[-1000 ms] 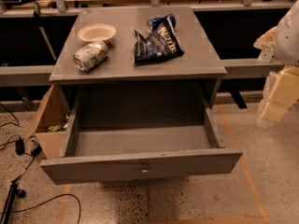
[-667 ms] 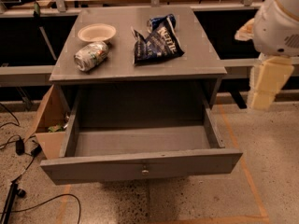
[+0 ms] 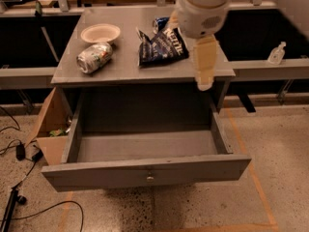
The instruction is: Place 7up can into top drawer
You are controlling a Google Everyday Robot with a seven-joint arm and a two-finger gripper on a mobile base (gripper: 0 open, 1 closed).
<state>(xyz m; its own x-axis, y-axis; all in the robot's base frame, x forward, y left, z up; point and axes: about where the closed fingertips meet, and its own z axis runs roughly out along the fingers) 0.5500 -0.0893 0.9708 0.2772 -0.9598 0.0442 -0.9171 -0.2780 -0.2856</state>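
Observation:
The 7up can, silvery with green and red marks and dented, lies on its side on the left part of the grey cabinet top, just in front of a white bowl. The top drawer is pulled wide open below, with nothing in it, and has a small round knob at the middle of its front. My gripper hangs from the white wrist over the right part of the cabinet top, beside a chip bag, well to the right of the can and holding nothing.
A white bowl sits behind the can. A dark blue chip bag lies mid-top with a dark blue can behind it. A cardboard box and cables are on the floor at left. A small bottle stands at right.
My arm has swung left from the right edge of the view to above the right part of the cabinet top. The can, bag, bowl and drawer have not moved.

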